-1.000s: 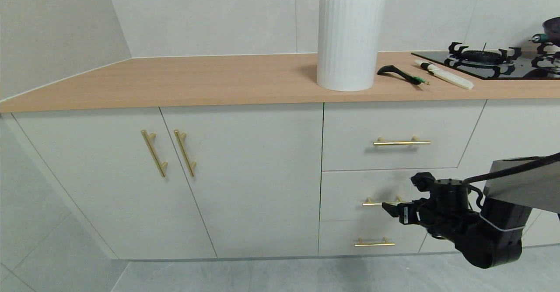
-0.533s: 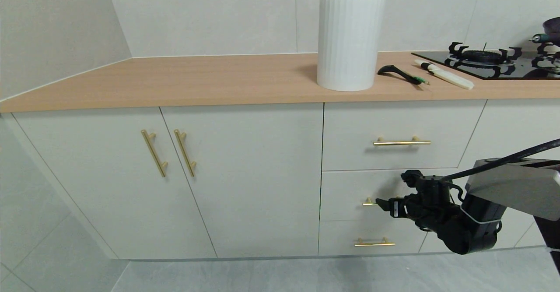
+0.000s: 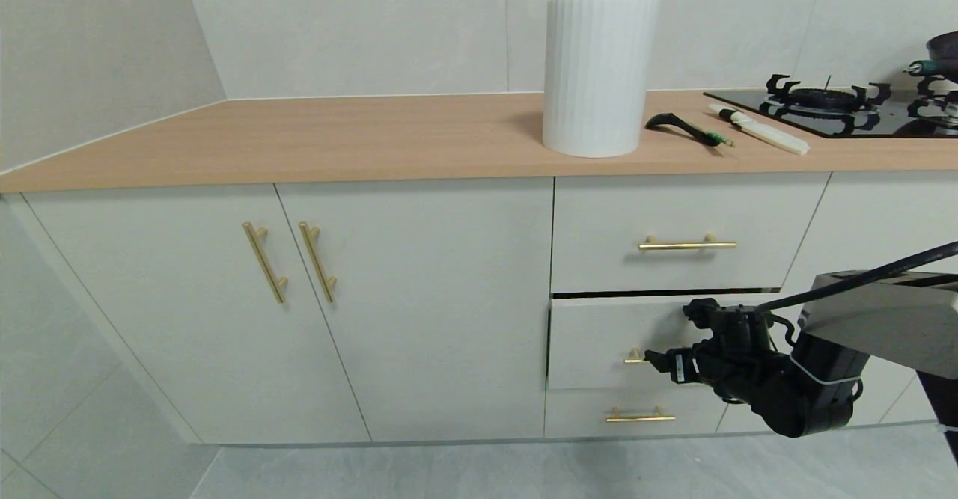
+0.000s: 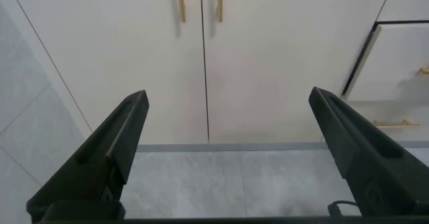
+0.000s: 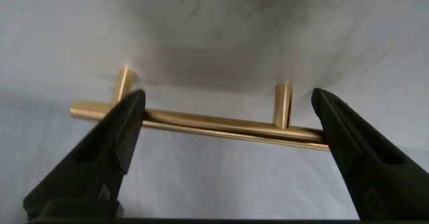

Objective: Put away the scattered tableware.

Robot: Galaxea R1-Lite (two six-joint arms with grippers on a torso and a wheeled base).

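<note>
My right gripper (image 3: 658, 357), fingers spread apart, sits lower right at the handle (image 5: 201, 125) of the ajar middle drawer (image 3: 599, 327), with the bar running crosswise between the fingers. The tableware (image 3: 685, 126) lies upper right on the counter (image 3: 337, 140), well above.

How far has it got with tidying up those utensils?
Barely started. The middle white drawer is cracked open, with the right gripper at its brass handle. The black-handled utensil and the cream-coloured utensil lie on the wooden counter, untouched.
</note>
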